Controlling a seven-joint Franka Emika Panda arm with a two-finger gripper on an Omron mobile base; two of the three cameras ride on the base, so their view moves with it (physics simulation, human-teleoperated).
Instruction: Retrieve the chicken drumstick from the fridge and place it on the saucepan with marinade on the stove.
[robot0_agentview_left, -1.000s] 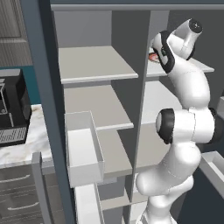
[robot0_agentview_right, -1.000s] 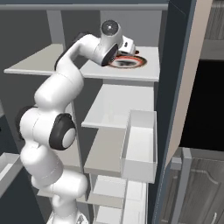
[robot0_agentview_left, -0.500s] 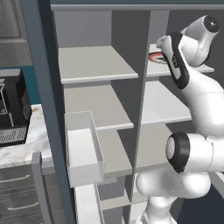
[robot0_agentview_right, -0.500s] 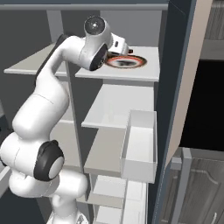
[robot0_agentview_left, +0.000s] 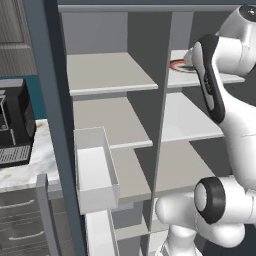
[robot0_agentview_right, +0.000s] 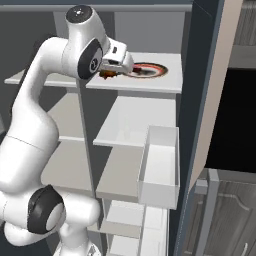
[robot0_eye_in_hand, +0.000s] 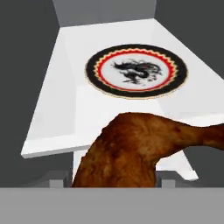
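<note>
Retrieval step in hand. The gripper (robot0_agentview_right: 111, 73) is closed partway on the chicken drumstick (robot0_eye_in_hand: 135, 151), which sits low in the hand view with its bone end toward 3 o'clock. The empty plate (robot0_eye_in_hand: 136, 70) lies at 12 o'clock on the top right shelf (robot0_agentview_right: 150, 86) of the fridge (robot0_agentview_left: 52, 125). Next move, in my judgement: draw straight out (the load is just above the shelf lip). The centre divider (robot0_agentview_right: 86, 130) stands close at 9 o'clock; the door bin (robot0_agentview_right: 160, 167) projects below.

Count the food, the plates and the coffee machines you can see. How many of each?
Chicken drumstick: 1
Plate with the black dragon, on the top fridge shelf: 1
Black coffee machine on the counter: 1
Total: 3
</note>
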